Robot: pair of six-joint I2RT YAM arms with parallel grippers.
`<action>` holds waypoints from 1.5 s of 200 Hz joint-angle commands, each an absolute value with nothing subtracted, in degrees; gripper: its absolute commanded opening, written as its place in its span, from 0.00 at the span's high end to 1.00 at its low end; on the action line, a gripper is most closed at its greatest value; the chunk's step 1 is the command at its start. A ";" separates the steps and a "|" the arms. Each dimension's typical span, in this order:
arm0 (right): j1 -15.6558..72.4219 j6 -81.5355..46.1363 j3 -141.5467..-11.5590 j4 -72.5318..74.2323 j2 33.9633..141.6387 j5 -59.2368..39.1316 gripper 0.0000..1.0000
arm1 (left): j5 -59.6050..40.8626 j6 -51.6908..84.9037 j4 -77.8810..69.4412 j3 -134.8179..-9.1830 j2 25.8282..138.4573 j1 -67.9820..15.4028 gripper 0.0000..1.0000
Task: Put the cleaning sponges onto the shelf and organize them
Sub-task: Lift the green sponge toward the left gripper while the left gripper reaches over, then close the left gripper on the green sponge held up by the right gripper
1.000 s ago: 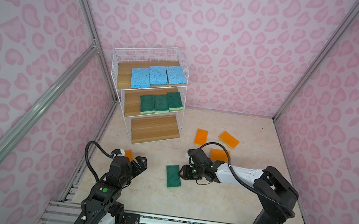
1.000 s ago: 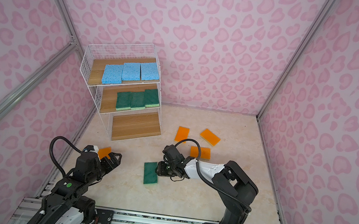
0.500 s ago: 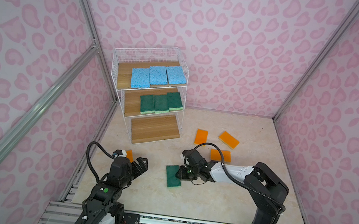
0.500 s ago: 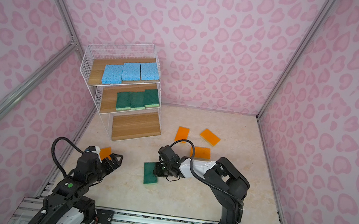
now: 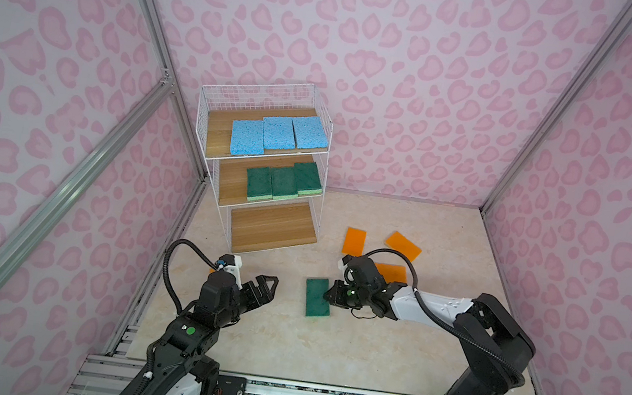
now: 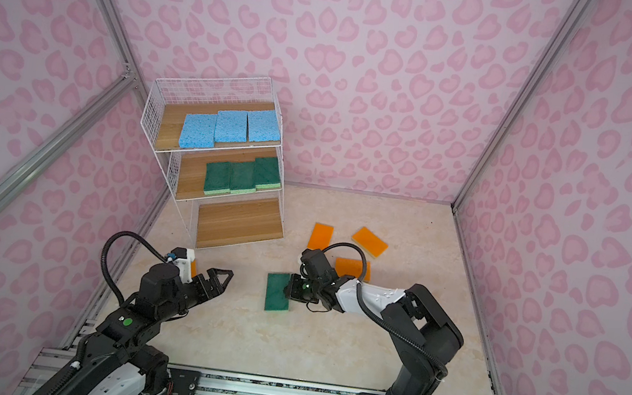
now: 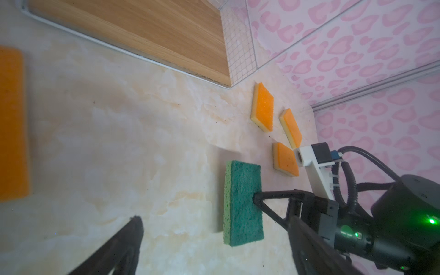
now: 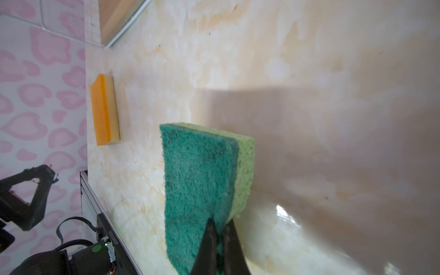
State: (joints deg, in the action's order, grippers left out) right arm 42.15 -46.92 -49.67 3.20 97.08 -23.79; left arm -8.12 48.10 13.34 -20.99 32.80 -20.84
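right gripper [image 5: 329, 295]: closed, pinching a long edge of the dark green flat sponge with pale green base [image 5: 316, 297] | sponge: just above floor [image 5: 325, 355] between arms, long axis front-to-back | left gripper [image 5: 267, 284]: wide open, empty | white wire shelf [image 5: 230, 182]: beyond, leftward

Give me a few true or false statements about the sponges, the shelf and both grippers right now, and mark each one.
1. The right gripper is shut on the loose green sponge. True.
2. The left gripper is shut. False: it is open and empty.
3. Three blue sponges lie on the shelf top board. True.
4. Orange sponges fill the lowest tier. False: the bottom board is bare; the orange sponges lie on the floor.
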 commanded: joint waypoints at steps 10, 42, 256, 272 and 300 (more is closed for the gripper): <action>37.95 -52.46 -46.34 7.07 91.95 -22.68 1.00 | -1.41 51.39 1.40 -18.68 33.55 -27.49 0.08; 34.80 -57.47 -46.28 7.81 86.51 -19.68 1.00 | 4.47 54.67 -10.38 -16.45 37.10 -34.38 0.12; 37.44 -61.81 -62.12 7.88 88.00 -20.83 1.00 | 4.75 63.93 -46.46 -27.90 68.88 -41.53 0.47; 37.50 -61.48 -61.81 7.73 87.26 -20.86 1.00 | 5.00 64.81 -47.48 -27.99 70.23 -41.57 0.51; 37.44 -60.78 -61.51 7.21 86.18 -20.53 1.00 | 5.28 65.38 -48.08 -28.42 71.58 -41.53 0.54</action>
State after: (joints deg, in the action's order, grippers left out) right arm 37.26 -62.22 -61.91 7.20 86.91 -19.99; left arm 5.45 64.07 -44.29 -27.44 70.70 -41.58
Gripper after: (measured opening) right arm 0.049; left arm 0.460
